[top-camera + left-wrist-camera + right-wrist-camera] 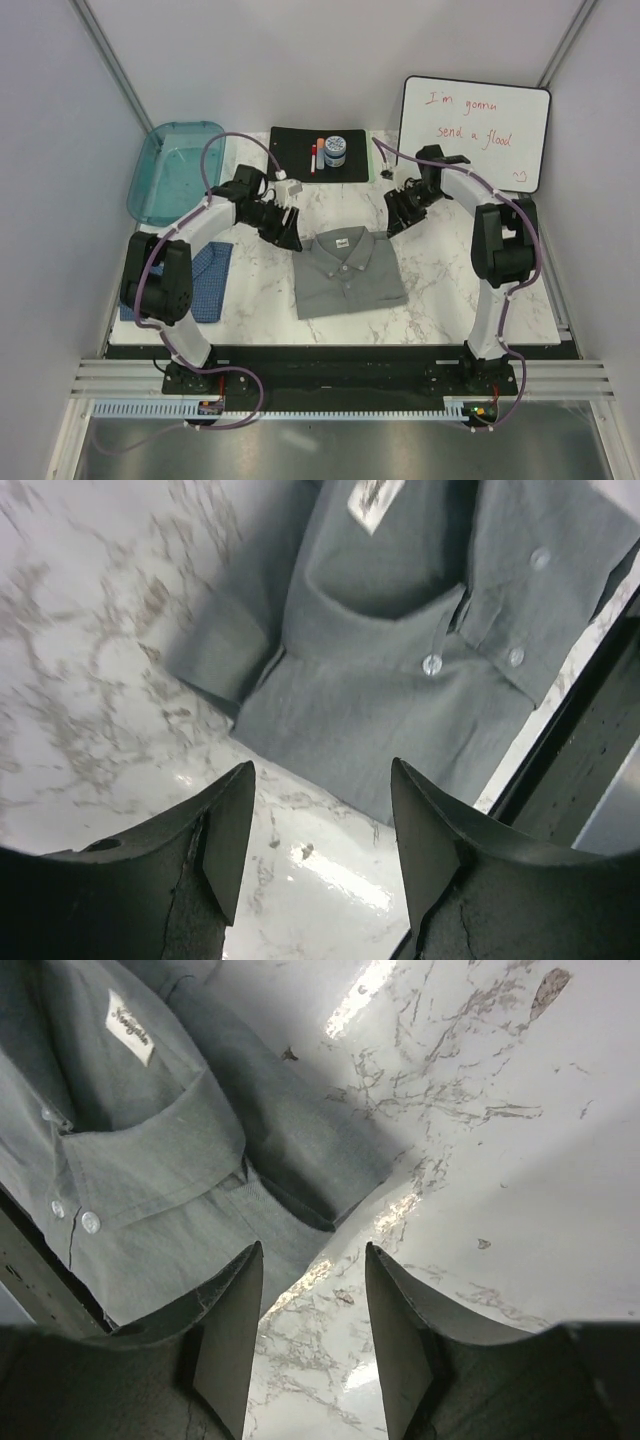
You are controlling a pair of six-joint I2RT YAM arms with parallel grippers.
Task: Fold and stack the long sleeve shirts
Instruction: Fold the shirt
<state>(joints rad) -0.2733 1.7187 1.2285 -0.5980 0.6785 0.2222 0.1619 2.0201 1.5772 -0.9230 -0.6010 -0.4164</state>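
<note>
The grey shirt [347, 272] lies folded in the middle of the marble table, collar toward the back. It also shows in the left wrist view [400, 640] and the right wrist view [150, 1150]. The blue patterned shirt [207, 282] lies folded at the table's left edge, partly hidden by the left arm. My left gripper [284, 232] is open and empty, just off the grey shirt's back left corner. My right gripper [400, 215] is open and empty, just off its back right corner. Both hover over bare marble.
A teal plastic tray [172, 170] stands at the back left. A black mat [318, 153] with a small tub and markers lies at the back centre. A whiteboard [474, 132] leans at the back right. The table's front edge [340, 346] runs below the shirt.
</note>
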